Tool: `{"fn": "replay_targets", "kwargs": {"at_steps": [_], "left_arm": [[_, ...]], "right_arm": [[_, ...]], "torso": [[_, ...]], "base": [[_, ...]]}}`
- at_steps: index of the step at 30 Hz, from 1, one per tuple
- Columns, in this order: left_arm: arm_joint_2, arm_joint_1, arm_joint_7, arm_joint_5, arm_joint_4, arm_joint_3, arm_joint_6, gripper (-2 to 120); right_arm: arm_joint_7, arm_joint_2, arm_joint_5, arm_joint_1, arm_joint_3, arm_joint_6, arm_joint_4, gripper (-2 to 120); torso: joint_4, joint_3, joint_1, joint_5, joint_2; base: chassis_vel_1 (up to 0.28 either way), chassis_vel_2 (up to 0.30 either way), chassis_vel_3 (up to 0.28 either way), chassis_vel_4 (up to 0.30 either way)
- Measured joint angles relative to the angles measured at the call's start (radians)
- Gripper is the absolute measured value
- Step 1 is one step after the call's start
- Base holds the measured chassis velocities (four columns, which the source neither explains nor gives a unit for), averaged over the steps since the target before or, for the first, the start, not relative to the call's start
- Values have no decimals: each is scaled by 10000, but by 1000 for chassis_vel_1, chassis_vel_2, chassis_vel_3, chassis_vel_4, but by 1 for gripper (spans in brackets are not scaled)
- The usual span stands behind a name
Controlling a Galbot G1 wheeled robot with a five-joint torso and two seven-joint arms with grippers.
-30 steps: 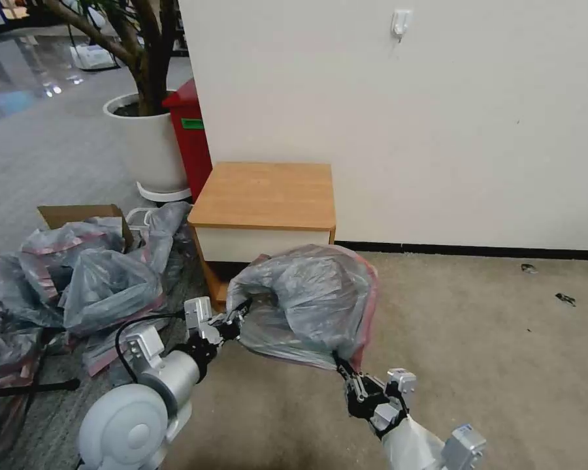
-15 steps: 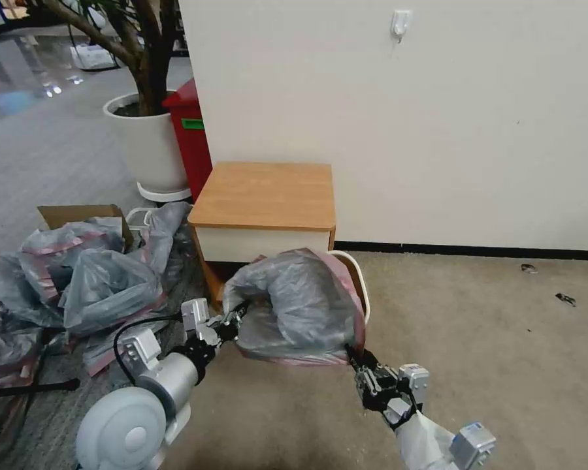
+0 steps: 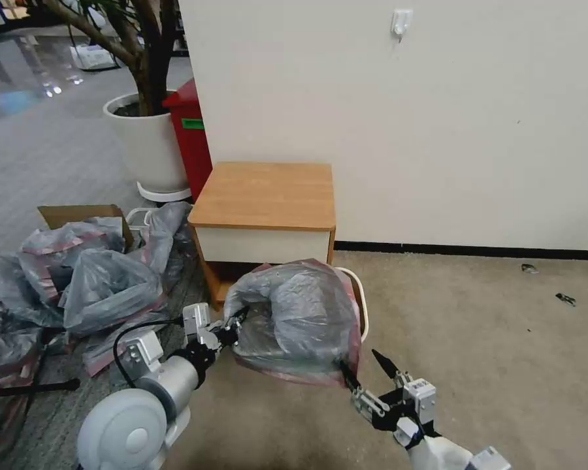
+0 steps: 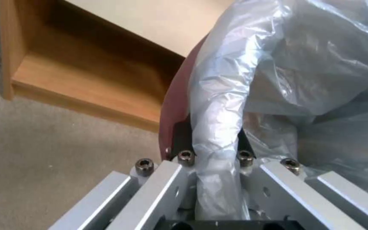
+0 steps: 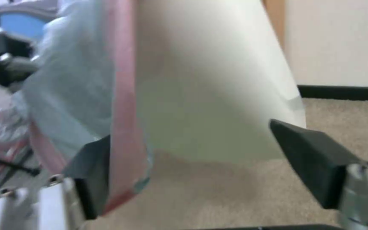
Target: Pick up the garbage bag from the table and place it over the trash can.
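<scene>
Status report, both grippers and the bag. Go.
Left gripper shut on thin grey pink-rimmed garbage bag. Right gripper open, released. Bag draped over cream plastic trash can.

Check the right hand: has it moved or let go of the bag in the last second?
Yes. The right hand has opened and shifted slightly. The garbage bag now drapes the trash can, the left hand clamped on it.

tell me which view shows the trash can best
Right wrist view: the trash can's cream side wall stands bare between the open fingers of the right gripper. Head view shows just a curve of rim past the garbage bag. Left wrist view shows bag and table.
</scene>
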Motion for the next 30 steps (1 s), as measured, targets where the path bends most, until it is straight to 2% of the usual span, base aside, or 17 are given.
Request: {"fn": "replay_targets", "kwargs": {"at_steps": [3,11,15,19,25,28,30], "left_arm": [[19,-50,-14,0,92,-11,1,3],[52,-72,-21,9,175,6,6,3],[113,-28,-21,56,233,69,10,3],[105,-11,-15,116,224,140,11,3],[32,47,5,228,141,188,11,3],[2,113,12,271,105,191,11,3],[-33,156,18,293,33,191,11,3]], "right_arm": [[-121,-211,-184,-130,25,5,204,99],[-121,-17,-45,150,244,5,736,100],[378,207,670,619,401,-342,1385,100],[533,353,1130,1238,407,-622,1432,100],[534,584,1107,1841,190,-501,916,100],[492,684,858,2001,133,-413,652,96],[408,738,658,2059,81,-351,499,84]], "torso": [[0,0,0,1,0],[0,0,0,1,0],[1,0,0,-1,0],[0,0,0,1,0],[0,0,0,2,0],[0,0,0,2,0],[0,0,0,1,0]], "base": [[0,0,0,0],[0,0,0,0],[0,0,0,0],[0,0,0,0],[0,0,0,0],[0,0,0,0],[0,0,0,0]]}}
